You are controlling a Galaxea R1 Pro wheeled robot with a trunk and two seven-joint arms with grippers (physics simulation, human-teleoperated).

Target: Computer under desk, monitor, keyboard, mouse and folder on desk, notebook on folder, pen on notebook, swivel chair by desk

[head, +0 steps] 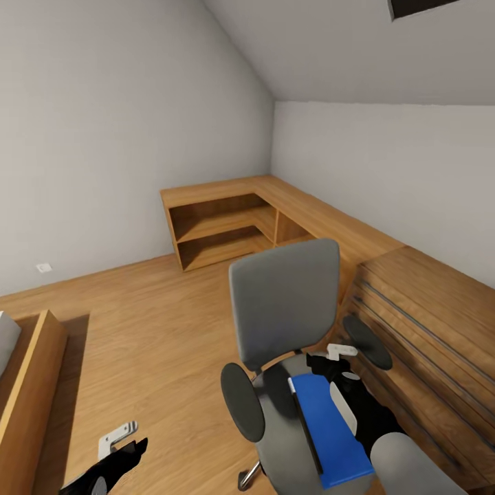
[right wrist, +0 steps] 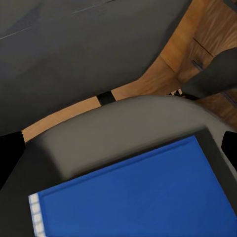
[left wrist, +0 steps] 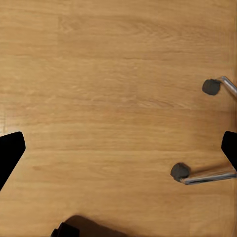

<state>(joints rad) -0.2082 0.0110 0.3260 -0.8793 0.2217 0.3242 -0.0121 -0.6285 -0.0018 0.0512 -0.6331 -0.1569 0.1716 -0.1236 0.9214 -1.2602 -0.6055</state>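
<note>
Folder (right wrist: 138,197): bright blue, flat on swivel chair (head: 285,302) seat. Right claw (right wrist: 118,148): wide, empty, above it; approach low at one edge. Left claw (left wrist: 118,148): wide, over floor.

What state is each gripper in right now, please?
Left gripper: open, empty, over bare floor.
Right gripper: open, above the blue folder.
</note>
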